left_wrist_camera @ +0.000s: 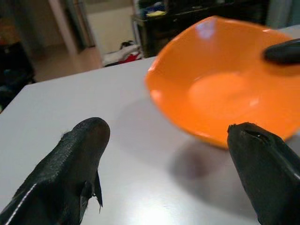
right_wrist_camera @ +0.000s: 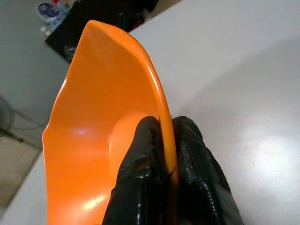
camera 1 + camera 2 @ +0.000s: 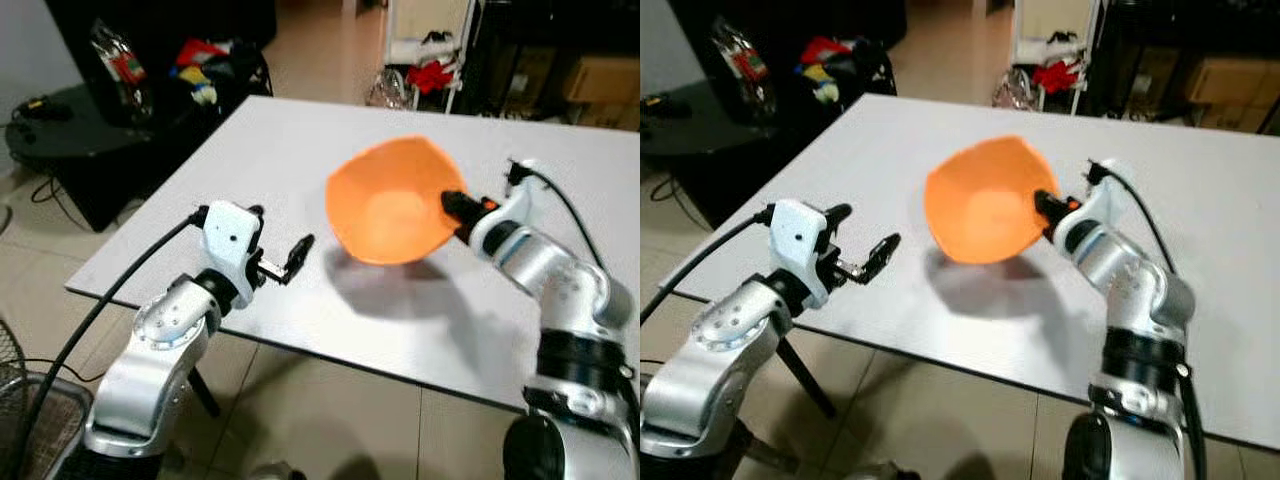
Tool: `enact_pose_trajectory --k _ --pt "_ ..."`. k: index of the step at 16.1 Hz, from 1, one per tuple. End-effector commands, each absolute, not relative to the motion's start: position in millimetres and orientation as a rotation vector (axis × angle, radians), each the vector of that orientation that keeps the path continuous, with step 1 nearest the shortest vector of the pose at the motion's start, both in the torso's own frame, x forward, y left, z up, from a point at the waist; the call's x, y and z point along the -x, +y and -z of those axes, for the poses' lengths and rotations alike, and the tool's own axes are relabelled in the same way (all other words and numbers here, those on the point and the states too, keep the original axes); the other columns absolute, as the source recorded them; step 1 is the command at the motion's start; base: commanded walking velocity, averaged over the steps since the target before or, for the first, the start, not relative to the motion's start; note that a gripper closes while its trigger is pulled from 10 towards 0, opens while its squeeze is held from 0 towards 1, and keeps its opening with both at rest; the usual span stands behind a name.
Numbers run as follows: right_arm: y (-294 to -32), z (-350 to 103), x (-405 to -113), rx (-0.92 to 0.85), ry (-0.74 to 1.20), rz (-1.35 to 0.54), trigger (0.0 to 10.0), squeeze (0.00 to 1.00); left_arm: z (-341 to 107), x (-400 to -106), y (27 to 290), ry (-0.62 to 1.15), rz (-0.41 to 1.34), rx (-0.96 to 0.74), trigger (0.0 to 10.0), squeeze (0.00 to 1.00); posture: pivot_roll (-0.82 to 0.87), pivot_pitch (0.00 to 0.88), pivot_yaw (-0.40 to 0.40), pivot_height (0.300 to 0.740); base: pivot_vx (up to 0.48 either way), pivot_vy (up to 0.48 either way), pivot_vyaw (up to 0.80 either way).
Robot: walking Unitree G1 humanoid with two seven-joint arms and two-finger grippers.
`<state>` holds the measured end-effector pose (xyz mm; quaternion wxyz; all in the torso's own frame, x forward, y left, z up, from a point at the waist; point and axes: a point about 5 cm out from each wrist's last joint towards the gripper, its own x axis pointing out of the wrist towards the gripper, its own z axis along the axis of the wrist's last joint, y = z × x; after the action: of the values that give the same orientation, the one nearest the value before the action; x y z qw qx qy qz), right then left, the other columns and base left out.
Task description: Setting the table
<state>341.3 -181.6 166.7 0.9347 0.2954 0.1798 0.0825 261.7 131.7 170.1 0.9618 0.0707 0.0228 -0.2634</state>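
Over the near left edge of the white table point(image 3: 270, 150) the left gripper point(image 3: 283, 262) hovers with its two black fingers spread apart and nothing between them. To its right hangs the orange bowl point(image 3: 385, 212), a smooth, glossy plastic dish with a wavy rim, tilted on its side above the tabletop and casting a shadow below. The right gripper point(image 2: 161, 154) pinches the bowl's rim, one finger inside, one outside.
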Motion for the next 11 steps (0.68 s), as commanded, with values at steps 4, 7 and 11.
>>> enact_pose_trajectory --k 4,7,11 --pt "-186 -156 -362 -0.758 0.442 -0.132 10.0 0.00 -173 -253 130 0.097 0.688 -0.176 10.0 0.00 0.00 0.000 0.075 0.740 0.000 0.000 0.00" --pt "-190 -150 -376 -0.819 0.467 -0.072 10.0 0.00 -175 -251 128 0.119 0.731 -0.181 10.0 0.00 0.00 0.000 0.079 0.740 0.000 0.000 0.00" --pt "-199 -148 -381 -0.861 0.469 -0.009 10.0 0.00 -175 -249 129 0.128 0.732 -0.190 10.0 0.00 0.01 0.000 0.072 0.740 0.000 0.000 0.00"
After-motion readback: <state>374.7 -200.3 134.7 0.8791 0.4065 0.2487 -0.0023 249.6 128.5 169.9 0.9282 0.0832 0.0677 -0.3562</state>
